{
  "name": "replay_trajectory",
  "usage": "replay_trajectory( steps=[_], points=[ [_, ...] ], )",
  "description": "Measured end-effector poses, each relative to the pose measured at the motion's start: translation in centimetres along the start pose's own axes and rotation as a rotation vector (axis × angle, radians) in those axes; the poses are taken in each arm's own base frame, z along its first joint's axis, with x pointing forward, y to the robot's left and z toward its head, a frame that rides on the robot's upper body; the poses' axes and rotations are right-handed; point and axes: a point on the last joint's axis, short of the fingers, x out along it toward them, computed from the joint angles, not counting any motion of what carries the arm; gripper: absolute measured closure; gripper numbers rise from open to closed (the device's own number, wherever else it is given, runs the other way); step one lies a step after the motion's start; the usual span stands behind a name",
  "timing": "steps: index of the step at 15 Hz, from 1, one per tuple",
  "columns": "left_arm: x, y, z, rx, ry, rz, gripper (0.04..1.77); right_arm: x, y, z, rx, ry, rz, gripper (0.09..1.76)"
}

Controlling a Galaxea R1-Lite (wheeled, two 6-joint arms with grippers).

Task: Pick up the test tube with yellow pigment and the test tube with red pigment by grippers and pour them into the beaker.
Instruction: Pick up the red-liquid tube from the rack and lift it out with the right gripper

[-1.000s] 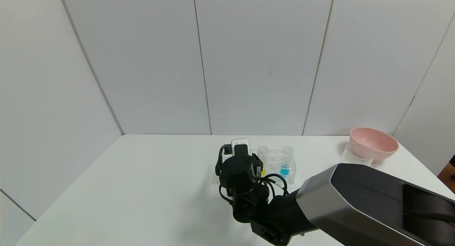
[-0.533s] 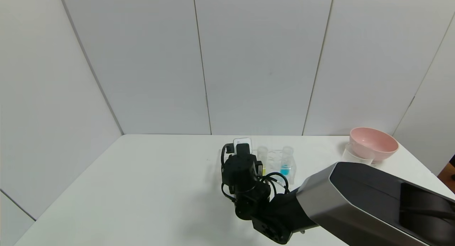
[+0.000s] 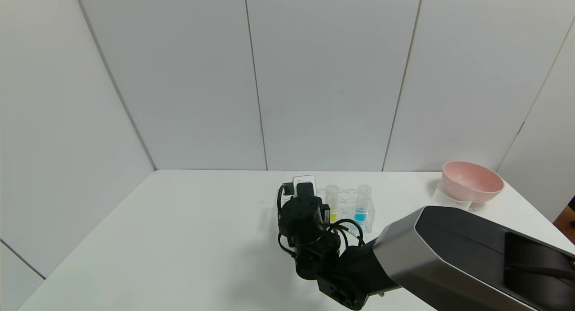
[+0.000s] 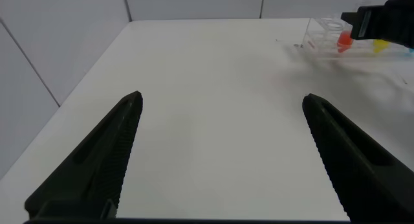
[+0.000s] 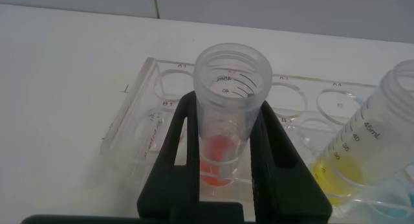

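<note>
My right gripper [image 5: 228,111] is shut on the test tube with red pigment [image 5: 231,81], one black finger on each side. The tube stands upright at the left end of the clear tube rack [image 5: 145,101]. In the head view the right gripper [image 3: 303,198] hides this tube. The test tube with yellow pigment [image 5: 362,153] stands in the rack beside it, also seen in the head view [image 3: 332,202]. A short clear beaker [image 3: 447,197] stands against the pink bowl. My left gripper [image 4: 223,98] is open and empty over bare table, far from the rack [image 4: 321,37].
A tube with blue liquid [image 3: 362,205] stands at the rack's right end. A pink bowl [image 3: 471,181] sits at the table's far right corner. The right arm's grey forearm [image 3: 449,257] fills the lower right. White wall panels stand behind the table.
The right gripper's fingers closed in from a wider spread onto the red tube. The gripper shifted slightly right, then back left. The tubes and rack stayed put.
</note>
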Motion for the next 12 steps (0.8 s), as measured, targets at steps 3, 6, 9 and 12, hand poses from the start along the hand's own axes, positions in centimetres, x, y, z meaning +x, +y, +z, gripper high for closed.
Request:
replay_trajectory(
  steps=[3, 6, 9, 12],
  points=[
    [0.0, 0.0, 0.0, 0.000, 0.000, 0.000, 0.05, -0.1, -0.1, 0.4, 0.000, -0.003, -0.001, 1.34],
    [0.0, 0.0, 0.0, 0.000, 0.000, 0.000, 0.05, -0.3, -0.1, 1.6, 0.007, -0.024, 0.002, 1.34],
    [0.0, 0.0, 0.0, 0.000, 0.000, 0.000, 0.05, -0.5, -0.2, 2.8, 0.001, -0.047, 0.002, 1.34],
    [0.0, 0.0, 0.0, 0.000, 0.000, 0.000, 0.05, -0.8, -0.2, 4.5, -0.012, -0.080, 0.003, 1.34]
  ],
)
